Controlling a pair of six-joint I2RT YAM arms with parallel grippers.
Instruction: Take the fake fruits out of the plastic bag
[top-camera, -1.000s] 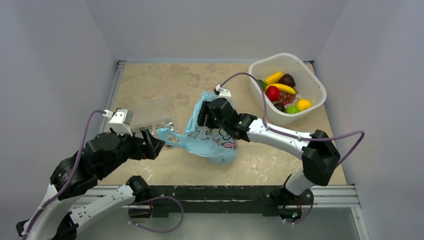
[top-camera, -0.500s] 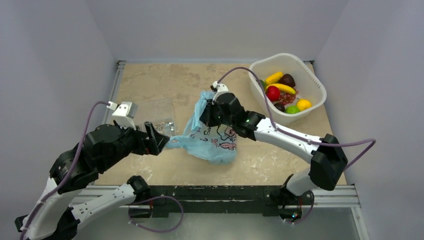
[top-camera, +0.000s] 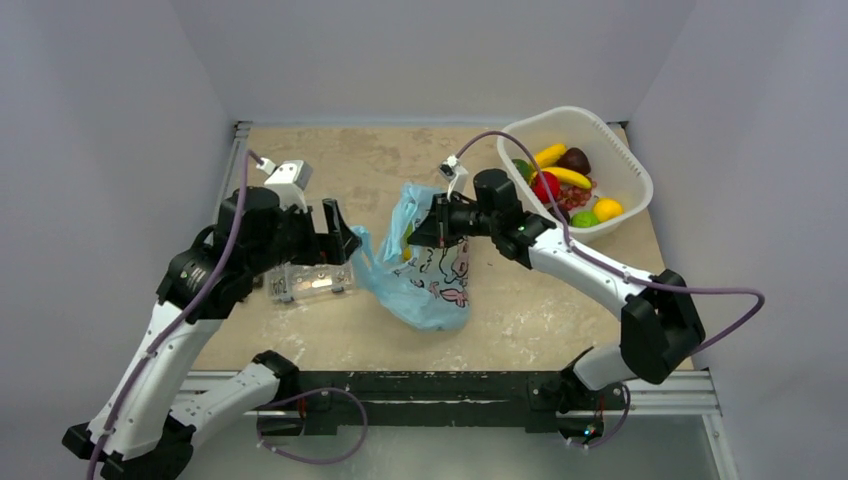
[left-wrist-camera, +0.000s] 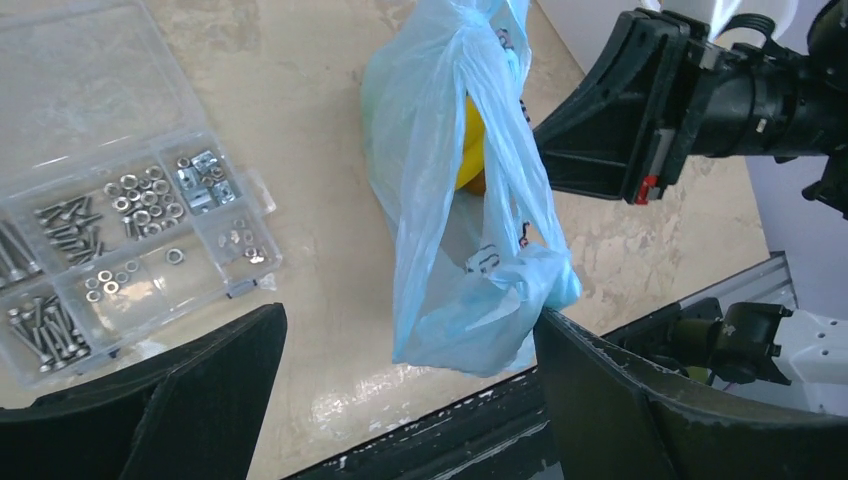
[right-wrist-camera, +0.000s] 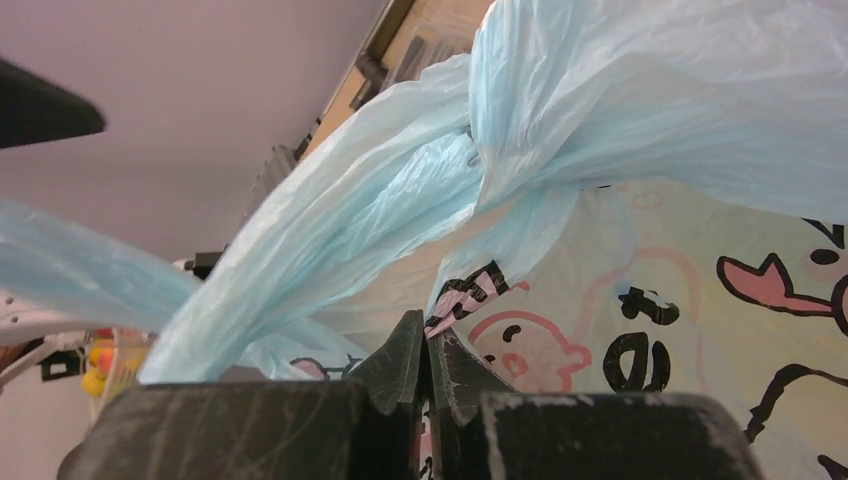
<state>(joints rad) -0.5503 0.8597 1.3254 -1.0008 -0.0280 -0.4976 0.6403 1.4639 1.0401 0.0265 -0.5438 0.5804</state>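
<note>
The light-blue plastic bag (top-camera: 428, 275) with its pink cartoon print lies mid-table, its top pulled upward. My right gripper (top-camera: 441, 220) is shut on a pinch of the bag's printed film (right-wrist-camera: 455, 300) near the mouth. In the left wrist view the bag (left-wrist-camera: 450, 230) hangs stretched, and a yellow fake fruit (left-wrist-camera: 470, 150) shows through its side. The other fruits inside are hidden. My left gripper (top-camera: 338, 232) hovers open just left of the bag, closed on nothing. Its fingers (left-wrist-camera: 170, 400) are at the bag's left handle.
A white slotted basket (top-camera: 630, 170) at the back right holds several toy fruits, among them a red one (top-camera: 546, 186). A clear box of small metal parts (top-camera: 300, 283) lies under my left arm. The table's metal front rail (top-camera: 450, 385) runs well in front of the bag.
My right gripper closed on the bag's film and drew it up. My left arm rose and swung back and to the right with the bag's handle, staying open.
</note>
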